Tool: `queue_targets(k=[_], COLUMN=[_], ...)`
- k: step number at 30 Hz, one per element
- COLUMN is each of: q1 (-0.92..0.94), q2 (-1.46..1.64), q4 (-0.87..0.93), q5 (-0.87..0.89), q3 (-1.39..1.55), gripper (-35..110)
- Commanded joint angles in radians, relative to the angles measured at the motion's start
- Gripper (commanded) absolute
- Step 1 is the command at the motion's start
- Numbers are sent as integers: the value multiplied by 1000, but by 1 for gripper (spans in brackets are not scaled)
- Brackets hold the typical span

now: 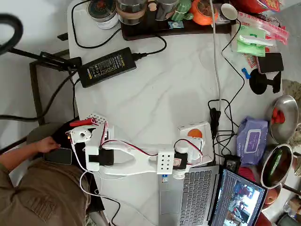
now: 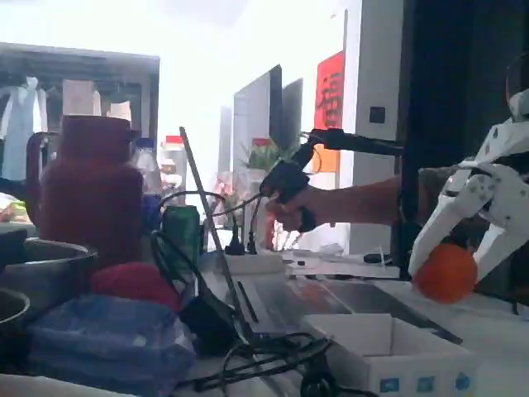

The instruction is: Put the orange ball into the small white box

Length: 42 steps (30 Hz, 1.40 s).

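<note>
The orange ball (image 2: pixel 446 273) hangs in the air between my white fingers (image 2: pixel 440 219), just above the small white box (image 2: pixel 388 347) in the fixed view. My gripper (image 2: pixel 450 266) is shut on the ball. Seen from overhead, the gripper (image 1: pixel 194 138) reaches to the right from the white arm, and the ball (image 1: pixel 194 134) shows over the open box (image 1: pixel 186 127), which lies beside the laptop's far edge.
A silver laptop (image 1: pixel 197 197) sits just in front of the box. Black cables (image 1: pixel 218 120) and a purple wipes packet (image 1: pixel 251 140) lie to its right. A power adapter (image 1: pixel 107 66) and a tray of jars (image 1: pixel 155 23) are farther back. A person's hand (image 1: pixel 47 143) rests at the left.
</note>
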Motion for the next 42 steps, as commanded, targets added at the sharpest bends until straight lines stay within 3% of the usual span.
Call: queue_targets(k=[1, 16, 35, 42], q1=[21, 130, 120, 117], q2=[21, -166, -267, -267], q4=[-31, -34, -35, -34], q5=[-2, 6, 6, 5], q3=[-34, -202, -287, -272], gripper=[12, 12, 13, 31])
